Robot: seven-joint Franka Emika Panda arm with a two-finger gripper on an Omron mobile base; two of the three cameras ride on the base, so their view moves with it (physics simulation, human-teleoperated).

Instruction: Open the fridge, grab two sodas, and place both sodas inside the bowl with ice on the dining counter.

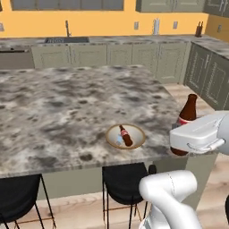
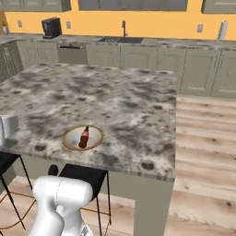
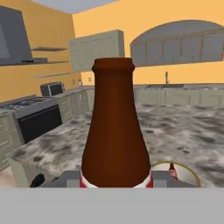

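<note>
Item one, your end effector: jaws narrowed on the lower body of a dark brown glass soda bottle with a narrow neck and a reddish label. In the hand view the bottle stands upright between the two dark finger tips, its neck rising up the centre of the picture. In the left base view you see it held at the right end of the large island counter with the mottled grey-brown granite top, just off the near right corner, with the white wrist across its lower part.

Item two, a small shallow round bowl with a tan rim: it sits on the counter near the front edge. Inside it lies a second small dark brown soda bottle with a red-and-white label, on its side among pale bluish ice. In the right base view the same bowl holds that bottle, again near the front edge. In the hand view the bowl's rim shows just to the right of the held bottle.

Item three, black stools with thin metal legs: they stand under the counter's front edge.
</note>
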